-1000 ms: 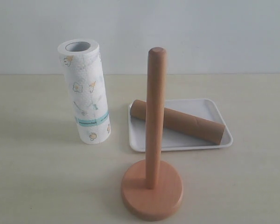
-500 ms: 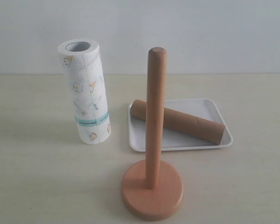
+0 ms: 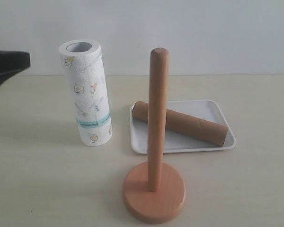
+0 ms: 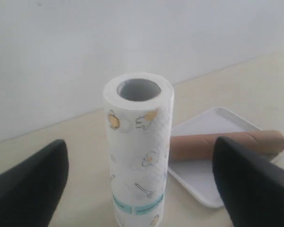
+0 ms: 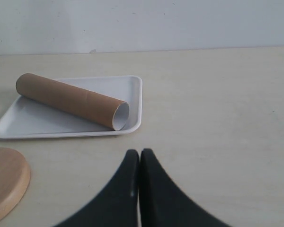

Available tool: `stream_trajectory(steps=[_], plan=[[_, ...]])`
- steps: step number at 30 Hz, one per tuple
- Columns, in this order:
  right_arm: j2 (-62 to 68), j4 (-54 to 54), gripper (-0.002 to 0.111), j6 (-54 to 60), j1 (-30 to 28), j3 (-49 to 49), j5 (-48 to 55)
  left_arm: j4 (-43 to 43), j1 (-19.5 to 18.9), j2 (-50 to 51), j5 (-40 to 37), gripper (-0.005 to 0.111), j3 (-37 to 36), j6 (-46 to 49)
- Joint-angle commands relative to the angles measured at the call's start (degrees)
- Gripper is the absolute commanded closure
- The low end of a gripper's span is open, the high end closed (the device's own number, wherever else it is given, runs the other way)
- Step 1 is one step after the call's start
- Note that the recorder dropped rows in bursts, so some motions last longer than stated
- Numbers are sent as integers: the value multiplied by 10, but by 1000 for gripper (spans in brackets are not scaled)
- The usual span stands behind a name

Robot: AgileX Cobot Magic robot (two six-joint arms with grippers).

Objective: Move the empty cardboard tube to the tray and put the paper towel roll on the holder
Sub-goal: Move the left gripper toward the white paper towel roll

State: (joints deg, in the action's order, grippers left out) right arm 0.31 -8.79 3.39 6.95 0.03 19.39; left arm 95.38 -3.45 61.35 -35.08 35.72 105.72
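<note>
Left fingers [image 4: 31, 187] spread wide, holding nothing; right fingers [image 5: 154, 189] pressed together, empty. Counter [image 3: 47, 179] pale beige. Holder [image 3: 157, 94] stands upright, post bare. Paper towel roll [image 3: 87, 94] stands on end left of the tray [image 3: 203, 109], in line between the left fingers, untouched. Empty cardboard tube [image 3: 189, 124] lies diagonally in the tray.

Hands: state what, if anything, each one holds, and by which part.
Nothing is held. The left hand is open, apart from the roll; the right hand is shut on nothing, with the tube lying in the tray.
</note>
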Motion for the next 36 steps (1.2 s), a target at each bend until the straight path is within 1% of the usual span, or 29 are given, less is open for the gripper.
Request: stream_trajectory(steps=[1, 11, 16, 21, 31, 34, 36], plan=[[-3, 4, 108, 2, -1, 0, -5, 46, 2, 49, -43, 29, -16, 88], [-3, 4, 108, 2, -1, 0, -5, 46, 2, 186, -119, 29, -16, 132], [-3, 4, 108, 2, -1, 0, -5, 46, 2, 233, -113, 29, -4, 136], [-3, 4, 108, 2, -1, 0, -5, 46, 1, 252, -110, 29, 2, 140], [-3, 4, 108, 2, -1, 0, -5, 46, 1, 261, -110, 29, 53, 147], [-3, 4, 108, 2, -1, 0, -5, 46, 1, 261, -110, 24, 69, 154], [-3, 4, 108, 2, -1, 0, -5, 46, 1, 264, -110, 18, 79, 154]])
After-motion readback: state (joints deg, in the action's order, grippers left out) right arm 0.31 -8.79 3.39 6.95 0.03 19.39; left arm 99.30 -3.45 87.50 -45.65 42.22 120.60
